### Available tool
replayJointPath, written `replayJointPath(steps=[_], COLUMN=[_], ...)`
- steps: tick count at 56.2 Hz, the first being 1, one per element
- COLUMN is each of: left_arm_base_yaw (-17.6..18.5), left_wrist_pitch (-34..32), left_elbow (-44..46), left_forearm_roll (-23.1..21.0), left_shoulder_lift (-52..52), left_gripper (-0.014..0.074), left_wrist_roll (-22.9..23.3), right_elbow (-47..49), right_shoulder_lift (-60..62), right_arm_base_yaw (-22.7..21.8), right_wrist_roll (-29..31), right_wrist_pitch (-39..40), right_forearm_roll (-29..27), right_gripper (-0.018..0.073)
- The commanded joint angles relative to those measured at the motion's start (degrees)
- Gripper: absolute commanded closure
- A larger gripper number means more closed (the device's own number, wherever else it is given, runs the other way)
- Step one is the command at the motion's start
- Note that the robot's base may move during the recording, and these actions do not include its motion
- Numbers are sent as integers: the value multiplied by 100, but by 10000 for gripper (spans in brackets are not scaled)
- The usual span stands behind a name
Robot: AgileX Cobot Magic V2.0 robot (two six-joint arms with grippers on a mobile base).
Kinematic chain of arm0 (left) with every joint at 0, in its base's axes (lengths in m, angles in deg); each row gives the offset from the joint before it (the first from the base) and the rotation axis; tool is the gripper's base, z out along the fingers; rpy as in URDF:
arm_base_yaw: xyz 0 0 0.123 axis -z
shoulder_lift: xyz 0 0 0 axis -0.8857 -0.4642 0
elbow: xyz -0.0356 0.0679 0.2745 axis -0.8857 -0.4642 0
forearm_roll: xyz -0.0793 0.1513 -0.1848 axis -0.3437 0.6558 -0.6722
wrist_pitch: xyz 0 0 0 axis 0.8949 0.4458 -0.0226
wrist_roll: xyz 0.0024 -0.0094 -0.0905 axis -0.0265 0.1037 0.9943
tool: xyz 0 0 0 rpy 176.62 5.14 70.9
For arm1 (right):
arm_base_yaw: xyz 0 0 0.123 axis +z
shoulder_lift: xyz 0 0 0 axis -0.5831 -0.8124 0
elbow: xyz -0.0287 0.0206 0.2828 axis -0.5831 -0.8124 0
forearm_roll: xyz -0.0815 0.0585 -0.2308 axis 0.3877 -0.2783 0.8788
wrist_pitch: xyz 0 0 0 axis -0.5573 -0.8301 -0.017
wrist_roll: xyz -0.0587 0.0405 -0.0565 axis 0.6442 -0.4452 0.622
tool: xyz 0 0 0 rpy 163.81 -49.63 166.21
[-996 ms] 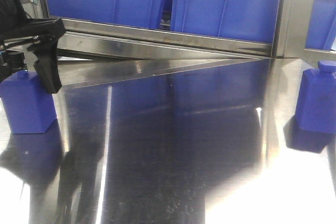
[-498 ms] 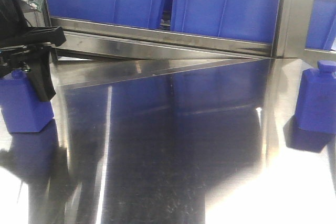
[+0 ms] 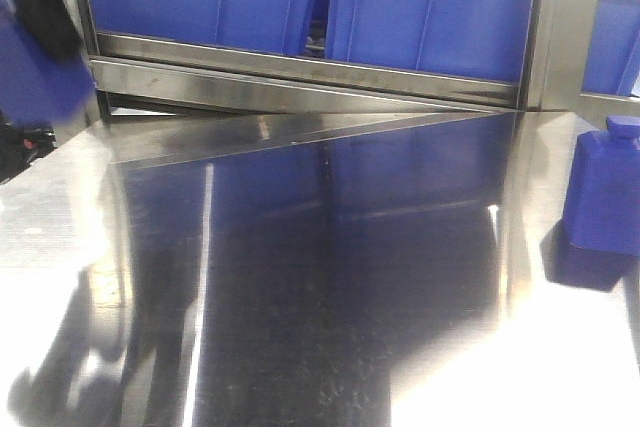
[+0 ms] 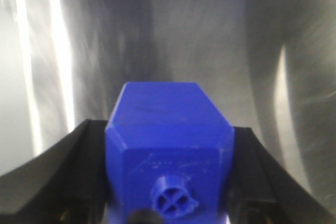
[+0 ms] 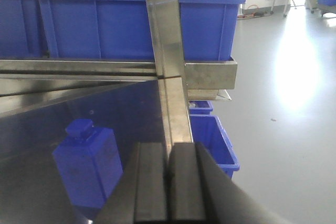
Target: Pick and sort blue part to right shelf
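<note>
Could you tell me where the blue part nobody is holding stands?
The free part stands on the table at the front view's far right, near the shelf post.

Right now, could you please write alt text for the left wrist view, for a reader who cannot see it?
A blue part, its round neck facing the camera, is held between the black fingers of the left end effector, with a blurred, shiny steel surface behind it.
</note>
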Motion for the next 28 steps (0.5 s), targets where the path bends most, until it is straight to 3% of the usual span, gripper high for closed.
replayJointPath(steps=[1, 19, 28], left_arm_base_yaw=[53, 53, 53], left_wrist_pitch=[-890, -2972, -3455], left_elbow=[-332, -2452, -3335], left_forearm_roll=[42, 324, 321], left_shoulder_lift=[922, 3301, 4218], left_gripper=[261, 262, 262], left_wrist_roll=[-87, -87, -87], right_elbow=[42, 589, 1417], right_shoulder_lift=[90, 83, -140], right_arm_base_yaw=[-18, -18, 20], right_wrist_roll=[47, -18, -18], right_wrist_pitch=[669, 653, -42], right_forearm_roll=[60, -94, -94], right_gripper=[508, 508, 508])
